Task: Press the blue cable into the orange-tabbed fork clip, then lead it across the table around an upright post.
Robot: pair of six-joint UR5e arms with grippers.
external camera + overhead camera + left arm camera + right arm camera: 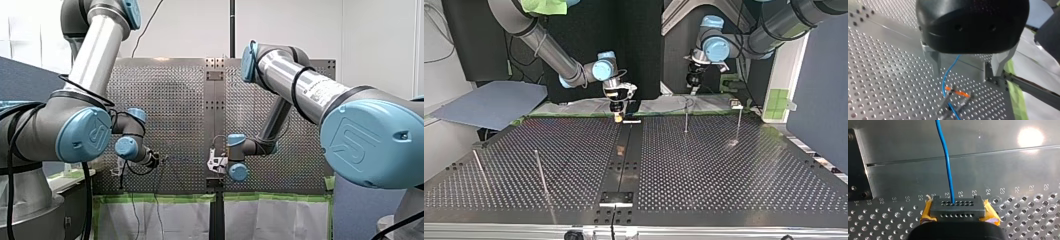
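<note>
Yellow pads [927, 211] of my right tool [958, 212] clamp the connector block [958, 207]; the blue cable [946, 162] exits ahead, at 12 o'clock. My left tool [963, 75] stands apart over the fork clip [958, 93], where the cable appears seated. I judge the cable light, limp and slippery; grip it just past the clip.

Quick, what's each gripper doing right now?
Left gripper: open, blue cable passing between its fingers.
Right gripper: shut on the black connector.
</note>
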